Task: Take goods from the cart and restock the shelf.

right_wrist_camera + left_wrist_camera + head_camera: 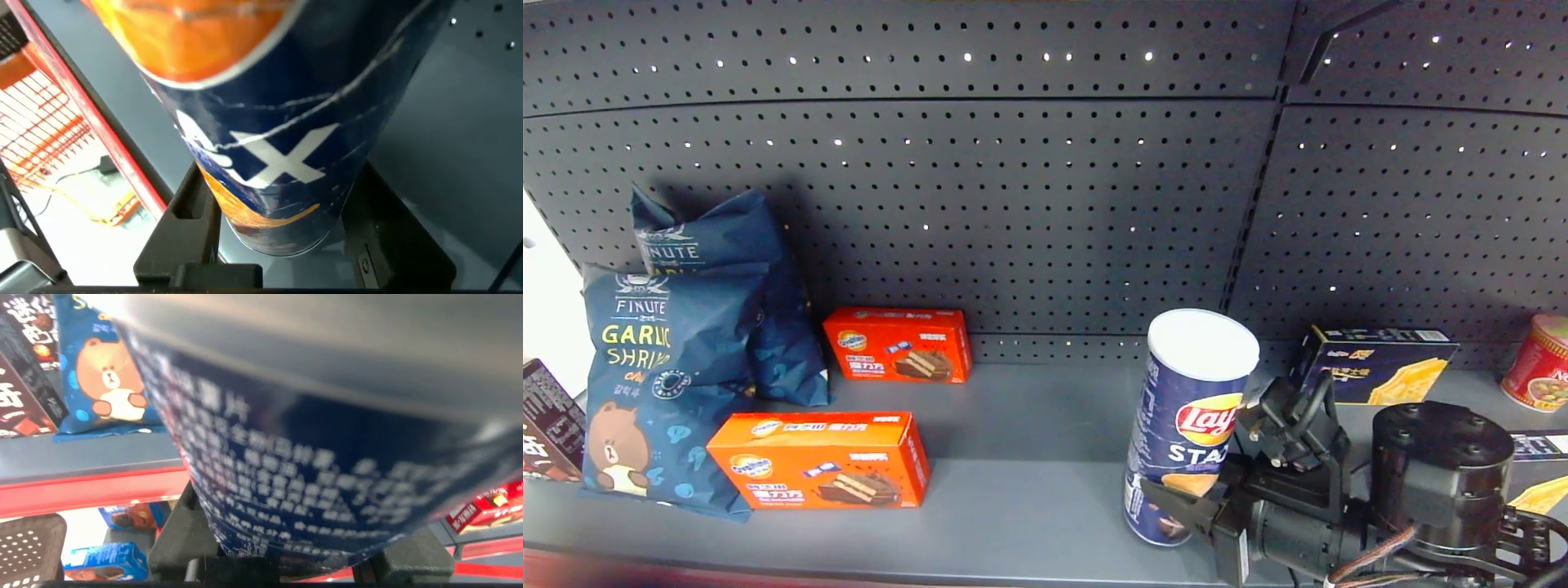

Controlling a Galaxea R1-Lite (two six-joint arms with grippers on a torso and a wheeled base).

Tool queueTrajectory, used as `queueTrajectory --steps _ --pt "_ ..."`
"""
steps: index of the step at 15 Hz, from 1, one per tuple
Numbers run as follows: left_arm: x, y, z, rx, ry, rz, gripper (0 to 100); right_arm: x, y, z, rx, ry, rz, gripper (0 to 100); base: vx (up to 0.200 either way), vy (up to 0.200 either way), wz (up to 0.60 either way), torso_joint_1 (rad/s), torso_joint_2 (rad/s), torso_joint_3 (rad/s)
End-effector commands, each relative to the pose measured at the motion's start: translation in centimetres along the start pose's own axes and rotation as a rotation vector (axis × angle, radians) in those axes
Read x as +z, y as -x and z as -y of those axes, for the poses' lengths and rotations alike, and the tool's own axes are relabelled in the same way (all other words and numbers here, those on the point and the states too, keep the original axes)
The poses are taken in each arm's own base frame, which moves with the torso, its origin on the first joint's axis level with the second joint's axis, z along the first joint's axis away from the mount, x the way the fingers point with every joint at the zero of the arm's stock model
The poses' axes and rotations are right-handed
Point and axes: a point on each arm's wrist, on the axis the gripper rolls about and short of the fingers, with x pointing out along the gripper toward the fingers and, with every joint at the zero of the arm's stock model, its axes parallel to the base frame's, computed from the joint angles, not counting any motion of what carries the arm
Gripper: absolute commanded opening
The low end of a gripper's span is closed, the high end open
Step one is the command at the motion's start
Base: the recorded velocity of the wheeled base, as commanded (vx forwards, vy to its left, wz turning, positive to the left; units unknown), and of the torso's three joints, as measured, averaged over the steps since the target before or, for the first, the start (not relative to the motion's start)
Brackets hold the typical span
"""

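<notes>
The can of chips [1188, 425] stands upright on the shelf [1029, 457], near the front edge, in the open stretch between the orange boxes [821, 461] and a dark box [1376, 363] further to the right. Being upright with its flat lid on top, it faces shoppers and takes little room. The gap on either side lets the arm work without knocking the neighbours.

The right tool [1205, 457] grips the can low on its body from the side, with one finger in front and one behind. A low grip suits lowering a tall tube onto its base without tipping it. In the right wrist view the fingers [192, 216] sit against the can's sides with no gap to be seen, so the tool looks clamped on it rather than let go. The can's base appears to be down on the shelf, so releasing it is probably the next step.

The left tool [286, 547] is closed around another can [327, 457], dark blue with fine print. It hangs in front of the shelf, below its red edge, most likely waiting its turn. The orange cart [49, 139] is below, in front of the shelf.
</notes>
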Motion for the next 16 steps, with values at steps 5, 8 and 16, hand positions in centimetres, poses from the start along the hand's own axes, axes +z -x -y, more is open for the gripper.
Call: queueTrajectory --steps 5,8,16 --pt "-0.1 0.0 0.0 -0.001 0.002 -0.001 0 -1.0 -1.2 -0.1 0.006 0.000 -0.031 0 0.000 0.000 0.00 0.000 0.00 0.000" --pt "-0.1 0.0 0.0 -0.002 0.003 -0.001 0 -1.5 -1.6 -0.1 0.009 -0.001 -0.052 0 0.000 0.000 0.00 0.000 0.00 0.000" --pt "-0.5 -0.2 0.0 -0.002 0.003 -0.016 0 -1.9 -0.4 -0.4 -0.001 0.005 -0.057 100 0.000 0.000 0.00 0.000 0.00 0.000"
